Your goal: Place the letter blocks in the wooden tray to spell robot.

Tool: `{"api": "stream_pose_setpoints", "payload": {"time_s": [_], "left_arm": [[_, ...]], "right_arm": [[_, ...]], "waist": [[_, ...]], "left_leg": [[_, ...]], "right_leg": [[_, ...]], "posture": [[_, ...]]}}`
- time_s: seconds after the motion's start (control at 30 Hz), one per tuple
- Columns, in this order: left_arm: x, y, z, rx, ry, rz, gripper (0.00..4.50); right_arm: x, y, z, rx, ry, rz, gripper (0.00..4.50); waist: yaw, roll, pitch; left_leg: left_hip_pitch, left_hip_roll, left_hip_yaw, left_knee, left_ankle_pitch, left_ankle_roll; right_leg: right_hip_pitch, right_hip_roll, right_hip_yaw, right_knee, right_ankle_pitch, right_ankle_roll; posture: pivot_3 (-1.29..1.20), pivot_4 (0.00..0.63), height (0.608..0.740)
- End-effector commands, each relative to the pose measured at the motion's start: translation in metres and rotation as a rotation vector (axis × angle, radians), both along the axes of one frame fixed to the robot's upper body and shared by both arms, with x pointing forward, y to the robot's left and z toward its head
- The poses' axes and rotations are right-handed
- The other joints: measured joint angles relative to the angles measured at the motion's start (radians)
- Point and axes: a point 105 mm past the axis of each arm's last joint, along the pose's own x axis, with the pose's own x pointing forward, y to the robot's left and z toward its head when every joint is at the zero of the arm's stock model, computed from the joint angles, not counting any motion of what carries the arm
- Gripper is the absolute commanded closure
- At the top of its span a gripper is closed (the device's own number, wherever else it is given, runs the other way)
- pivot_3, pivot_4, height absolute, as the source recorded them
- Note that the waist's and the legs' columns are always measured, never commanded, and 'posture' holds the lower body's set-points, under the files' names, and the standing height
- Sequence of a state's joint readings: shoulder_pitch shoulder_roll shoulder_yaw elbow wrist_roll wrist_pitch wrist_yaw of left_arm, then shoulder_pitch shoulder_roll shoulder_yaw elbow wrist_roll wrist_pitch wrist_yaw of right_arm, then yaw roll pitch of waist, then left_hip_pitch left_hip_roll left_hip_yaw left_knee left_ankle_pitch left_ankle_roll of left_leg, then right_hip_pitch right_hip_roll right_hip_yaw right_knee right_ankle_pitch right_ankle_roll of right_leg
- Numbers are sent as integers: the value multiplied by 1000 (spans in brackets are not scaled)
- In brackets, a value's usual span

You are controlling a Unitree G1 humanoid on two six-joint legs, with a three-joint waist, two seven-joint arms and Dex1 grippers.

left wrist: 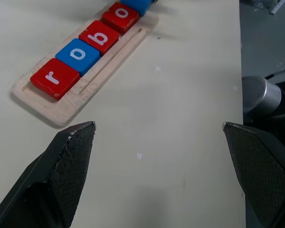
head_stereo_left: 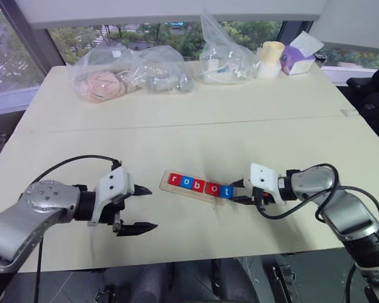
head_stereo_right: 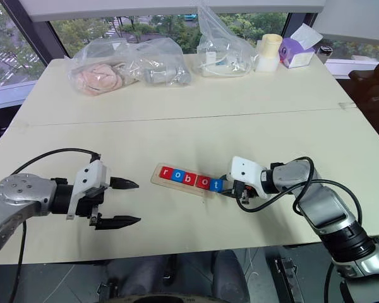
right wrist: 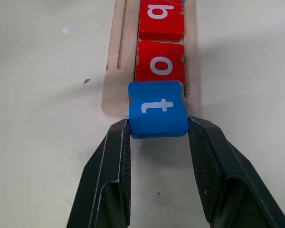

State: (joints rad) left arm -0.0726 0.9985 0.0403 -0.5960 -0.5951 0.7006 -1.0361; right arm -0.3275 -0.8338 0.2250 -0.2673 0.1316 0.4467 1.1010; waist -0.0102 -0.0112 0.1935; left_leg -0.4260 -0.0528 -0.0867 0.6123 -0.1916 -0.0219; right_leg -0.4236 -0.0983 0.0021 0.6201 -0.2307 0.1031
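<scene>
1. We are on the last letter — r, o, b, o already sit in the wooden tray (right wrist: 115,71).
2. Our right gripper (right wrist: 158,130) clamps the blue t block (right wrist: 157,108) at the tray's end.
3. Next we judge: seat it, release.
4. Our left gripper (head_stereo_left: 138,208) hangs wide, empty.

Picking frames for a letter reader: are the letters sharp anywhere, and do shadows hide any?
Left wrist view: r, o, b, o on the blocks read crisply. Right wrist view: the blue t between the right gripper fingers is sharp, a soft shadow beneath, nothing hidden. Head views: letters small but legible.
</scene>
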Motion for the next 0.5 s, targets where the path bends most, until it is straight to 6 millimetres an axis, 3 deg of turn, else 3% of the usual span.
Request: {"api": "stream_pose_setpoints", "payload": {"time_s": [0.03, 0.5], "left_arm": [[1, -2, 1, -1, -30, -2, 0], [8, -2, -9, 5, -47, 12, 0]], "right_arm": [[5, 4, 6, -1, -35, 6, 3360], [6, 23, 5, 42, -27, -4, 3360]], "waist": [[0, 0, 0], [0, 0, 0]], "left_leg": [[0, 0, 0, 0, 0, 0], [0, 0, 0, 0, 0, 0]], "right_leg": [[0, 0, 0, 0, 0, 0], [0, 0, 0, 1, 0, 0]], "posture": [[0, 150, 740], [0, 150, 740]]}}
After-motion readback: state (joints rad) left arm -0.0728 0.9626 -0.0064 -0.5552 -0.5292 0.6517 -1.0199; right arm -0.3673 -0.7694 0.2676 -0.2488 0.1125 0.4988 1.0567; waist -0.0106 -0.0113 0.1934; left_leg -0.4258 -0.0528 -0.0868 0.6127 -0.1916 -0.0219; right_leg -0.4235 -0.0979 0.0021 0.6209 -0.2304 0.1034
